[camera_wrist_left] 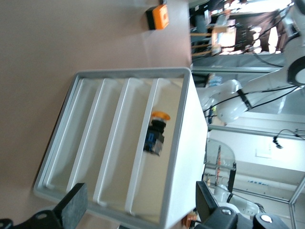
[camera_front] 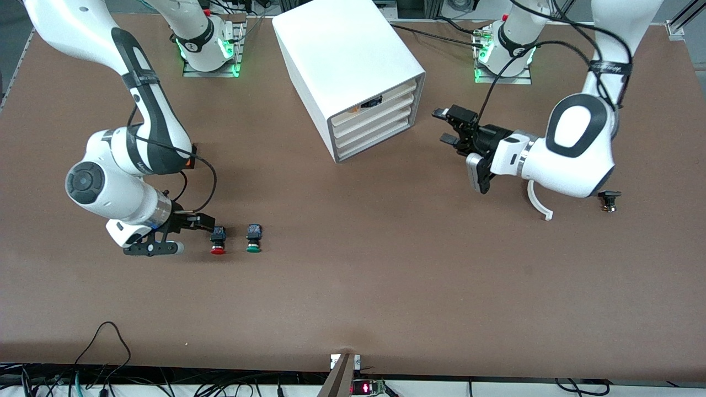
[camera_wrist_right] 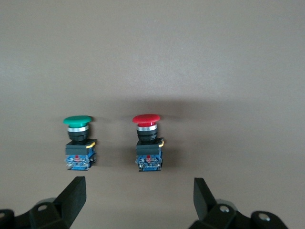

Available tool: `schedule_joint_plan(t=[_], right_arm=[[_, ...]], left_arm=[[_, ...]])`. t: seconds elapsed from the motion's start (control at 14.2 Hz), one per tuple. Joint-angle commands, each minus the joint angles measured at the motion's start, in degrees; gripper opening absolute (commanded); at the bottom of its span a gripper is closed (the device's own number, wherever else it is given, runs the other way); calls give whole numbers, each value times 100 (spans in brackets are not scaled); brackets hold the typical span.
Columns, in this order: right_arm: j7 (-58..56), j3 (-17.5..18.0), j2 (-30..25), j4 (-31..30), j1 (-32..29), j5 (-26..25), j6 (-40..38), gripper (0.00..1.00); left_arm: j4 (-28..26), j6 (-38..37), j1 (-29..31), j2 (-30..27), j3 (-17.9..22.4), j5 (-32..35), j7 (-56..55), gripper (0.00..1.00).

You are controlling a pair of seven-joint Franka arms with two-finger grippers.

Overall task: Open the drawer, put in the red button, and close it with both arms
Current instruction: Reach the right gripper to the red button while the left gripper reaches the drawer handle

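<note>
two buttons sit nearer the front camera than my cabinet (camera_front: 353, 71): red button (camera_front: 218, 240), green button (camera_front: 253, 239); right gripper (camera_front: 190, 229) wide beside red, left gripper (camera_front: 449, 127) wide facing the drawers.

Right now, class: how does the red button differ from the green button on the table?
The red button has a red cap; the green button has a green one. The red button lies toward the right arm's end of the table, next to the open right gripper; the green button lies one place farther from it. Both lie on their sides with matching silver collars and black bodies.
</note>
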Motion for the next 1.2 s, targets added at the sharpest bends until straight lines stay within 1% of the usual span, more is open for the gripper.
schedule_joint_plan(t=[0.0,0.07,0.21,0.42,0.49,0.56,0.63,0.77,0.85,0.92,0.99,1.13], right_arm=[[-236,6,301,-40,-13,-4,343,100],[-236,6,372,-40,-4,-4,362,100],[-236,6,591,-40,-4,5,659,100],[-236,6,820,-32,48,5,836,100],[-236,6,882,-32,48,5,871,100],[-236,6,969,-32,48,5,915,100],[-236,6,1014,-40,57,5,933,100],[-192,6,1023,-40,57,5,881,99],[-175,15,1023,-58,57,5,872,95],[-166,6,1023,-58,57,5,863,89],[-183,6,1023,-58,75,5,854,80],[-175,6,1014,-41,92,5,784,63]], left_arm=[[-661,381,-22,285,-183,-807,1117,100],[-750,391,-22,443,-201,-940,1189,100],[-768,452,-22,594,-306,-985,1198,99],[-856,479,-84,875,-429,-985,1495,91],[-917,496,-93,998,-438,-994,1706,91],[-961,514,-136,1025,-438,-994,1839,91],[-1092,688,-163,982,-447,-1011,1953,90],[-1312,891,-181,1007,-613,-1256,2269,89],[-1417,961,-189,1008,-658,-1406,2358,87],[-1479,1032,-189,1008,-754,-1468,2376,83],[-1515,1137,-189,1008,-824,-1477,2428,79],[-1585,1217,-189,1034,-869,-1495,2438,66]])
